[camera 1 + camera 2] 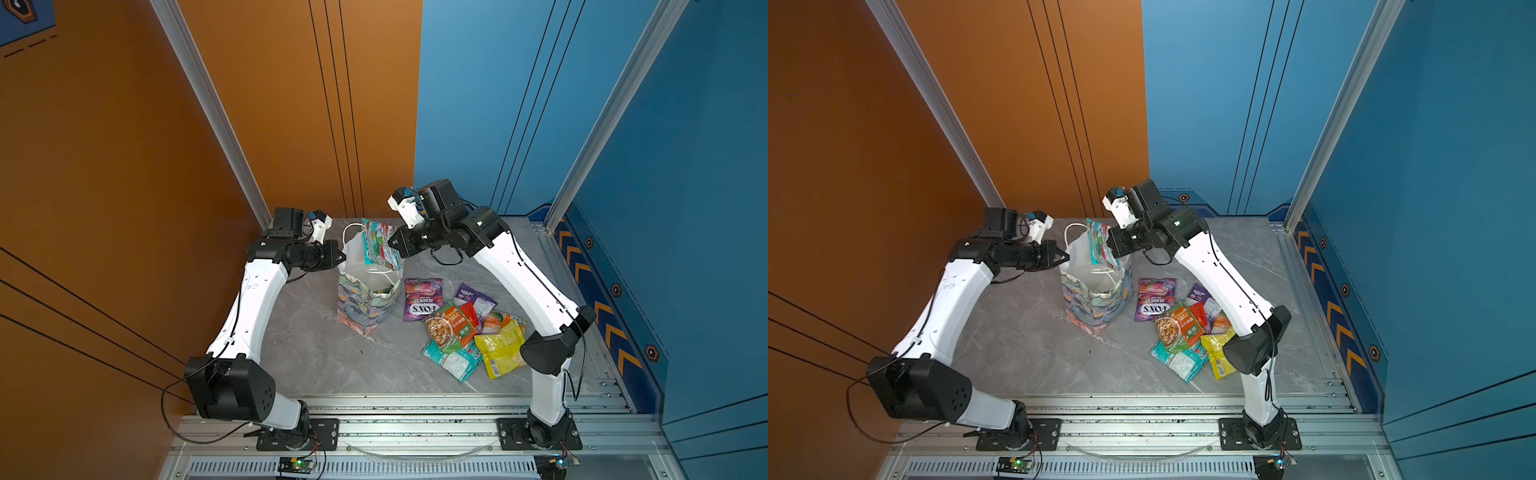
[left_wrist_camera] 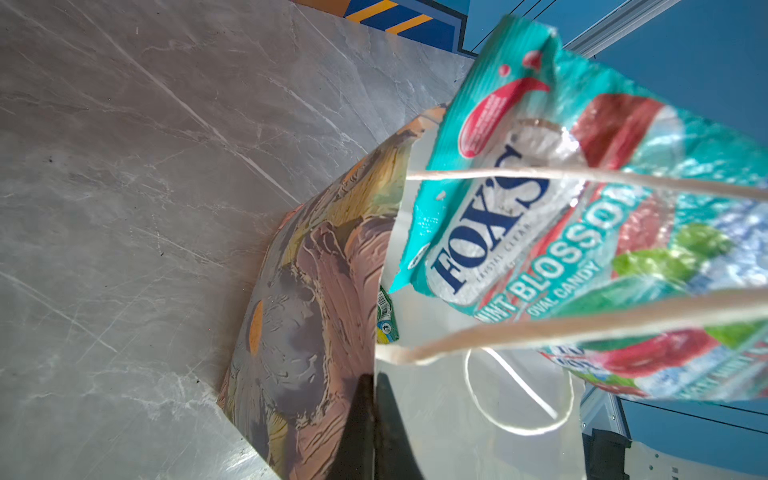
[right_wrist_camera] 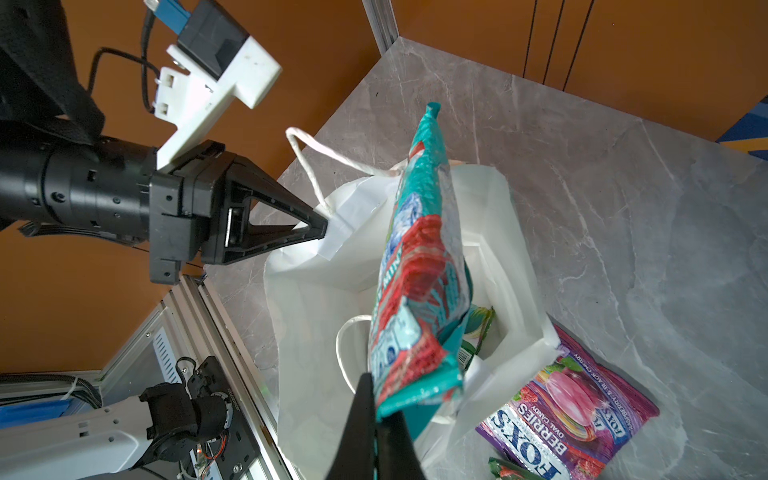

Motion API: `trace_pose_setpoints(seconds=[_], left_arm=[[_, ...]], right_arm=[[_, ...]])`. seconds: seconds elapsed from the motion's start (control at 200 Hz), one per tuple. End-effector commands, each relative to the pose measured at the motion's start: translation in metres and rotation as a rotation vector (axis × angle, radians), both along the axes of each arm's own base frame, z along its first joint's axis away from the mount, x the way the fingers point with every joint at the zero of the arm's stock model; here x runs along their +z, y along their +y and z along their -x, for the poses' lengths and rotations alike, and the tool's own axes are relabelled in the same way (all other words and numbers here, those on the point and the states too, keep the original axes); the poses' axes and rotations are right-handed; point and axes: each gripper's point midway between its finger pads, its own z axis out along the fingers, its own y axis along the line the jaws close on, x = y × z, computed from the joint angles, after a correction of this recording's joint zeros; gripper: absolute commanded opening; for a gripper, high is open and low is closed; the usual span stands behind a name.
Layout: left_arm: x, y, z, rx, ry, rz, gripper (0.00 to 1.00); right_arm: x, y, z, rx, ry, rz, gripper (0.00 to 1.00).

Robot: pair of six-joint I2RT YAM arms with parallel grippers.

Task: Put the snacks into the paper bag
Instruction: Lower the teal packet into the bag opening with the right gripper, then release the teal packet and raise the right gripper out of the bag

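Note:
The flowered paper bag (image 1: 365, 305) (image 1: 1096, 305) stands upright mid-table, its white inside (image 3: 513, 257) open. My left gripper (image 1: 343, 254) (image 2: 374, 380) (image 3: 322, 226) is shut on the bag's left rim. My right gripper (image 1: 391, 244) (image 3: 379, 405) is shut on a teal FOX'S snack packet (image 1: 377, 245) (image 2: 540, 232) (image 3: 419, 270), which hangs on edge in the bag's mouth. A green packet (image 3: 478, 332) (image 2: 386, 316) lies inside the bag. More snacks lie to the bag's right: a purple FOX'S packet (image 1: 422, 299) (image 3: 569, 411), a green-orange one (image 1: 449, 328), a yellow one (image 1: 498, 349) and a teal one (image 1: 453, 361).
The right arm's black elbow (image 1: 552, 345) hangs over the edge of the snack pile. The bag's white cord handles (image 2: 582, 174) cross in front of the held packet. An aluminium rail (image 1: 415, 419) runs along the table's front. Orange and blue walls close in the back and sides.

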Motion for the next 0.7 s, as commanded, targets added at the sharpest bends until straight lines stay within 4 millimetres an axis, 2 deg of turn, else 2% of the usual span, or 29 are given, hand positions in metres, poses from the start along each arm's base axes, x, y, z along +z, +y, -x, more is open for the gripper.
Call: trace_pose_setpoints(seconds=[0.0,0.45,0.696], left_arm=[[0.012,-0.001,0.007,-0.009,-0.033,0.007,0.00],[0.010,0.001,0.005,-0.003,-0.029,-0.001,0.00],[0.009,0.001,0.005,-0.004,-0.029,-0.001,0.00]], right_arm=[[0.014,0.004,0.009,0.058,-0.014,-0.030,0.00],[-0.015,-0.010,0.034,0.144,0.052,0.101,0.00],[-0.027,0.006,0.044,0.203,0.077,0.111,0.00]])
